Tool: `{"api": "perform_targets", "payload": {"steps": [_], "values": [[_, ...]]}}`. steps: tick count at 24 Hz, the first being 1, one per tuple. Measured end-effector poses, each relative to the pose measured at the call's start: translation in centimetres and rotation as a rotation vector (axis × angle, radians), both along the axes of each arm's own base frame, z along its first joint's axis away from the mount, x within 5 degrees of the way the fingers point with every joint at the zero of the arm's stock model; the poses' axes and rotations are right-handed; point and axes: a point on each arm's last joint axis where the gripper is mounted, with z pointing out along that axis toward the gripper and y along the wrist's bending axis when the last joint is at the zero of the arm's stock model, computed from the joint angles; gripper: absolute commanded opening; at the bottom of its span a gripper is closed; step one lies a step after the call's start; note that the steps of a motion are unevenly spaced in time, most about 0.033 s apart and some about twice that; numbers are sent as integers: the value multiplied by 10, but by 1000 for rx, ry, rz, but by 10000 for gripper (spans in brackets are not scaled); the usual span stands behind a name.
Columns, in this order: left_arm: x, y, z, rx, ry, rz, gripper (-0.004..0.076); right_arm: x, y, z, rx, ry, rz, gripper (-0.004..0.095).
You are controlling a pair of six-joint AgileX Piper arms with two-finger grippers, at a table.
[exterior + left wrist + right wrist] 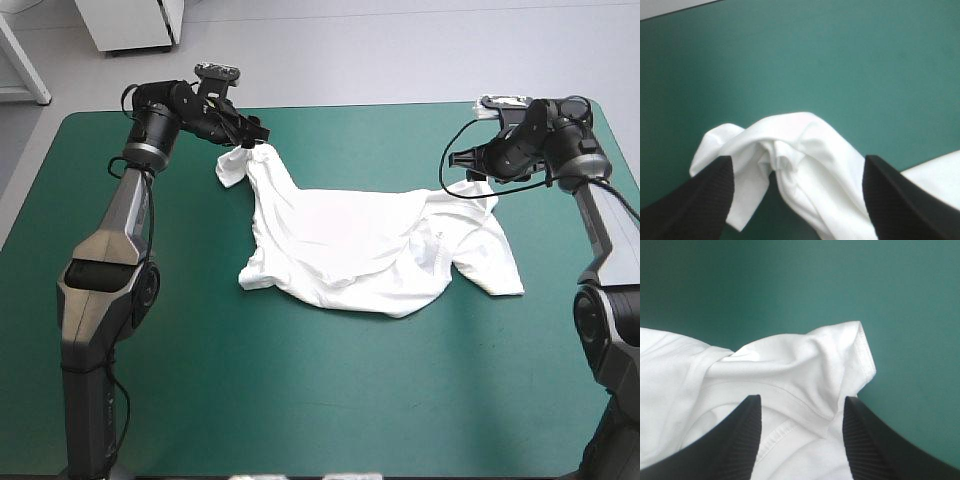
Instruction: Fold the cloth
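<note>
The white T-shirt (pixel 350 245) lies partly spread across the middle of the teal-green table (pixel 300 400), wrinkled, with its far left corner drawn out into a narrow peak. My left gripper (pixel 252 143) is at that peak. In the left wrist view the gripper (pixel 798 159) stands open, the bunched corner of the T-shirt (pixel 805 135) humped between the black fingers (pixel 715 195). My right gripper (pixel 478 180) is at the shirt's far right corner. It is open too (pixel 802 397), hovering well above a raised fold and hemmed edge of the T-shirt (pixel 790 365).
Bare teal-green cover runs around the shirt, with wide room toward the near edge and at the left side (pixel 60 200). Both grippers are close to the table's far edge (pixel 380 106).
</note>
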Motion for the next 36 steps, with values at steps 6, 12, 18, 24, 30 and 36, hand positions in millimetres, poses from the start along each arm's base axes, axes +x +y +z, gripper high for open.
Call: {"api": "perform_targets", "payload": {"steps": [6, 12, 18, 24, 30, 36], "values": [[-18, 8, 33, 66, 19, 17, 507, -22, -2, 22, -18, 55, 18, 486], [-43, 14, 79, 48, -45, 54, 506, -60, -4, 67, -27, 14, 25, 486], [-85, 22, 130, 13, -125, 78, 506, -94, -7, 109, -31, -92, 3, 486], [-130, 11, 125, 56, -29, 47, 462, -117, -9, 132, -32, -158, -6, 486], [-165, -34, 36, 182, 286, -21, 462, -127, -11, 141, -49, -190, -19, 438], [-179, -29, -31, 237, 480, -1, 462, -130, -13, 144, -67, -199, -26, 435]]}}
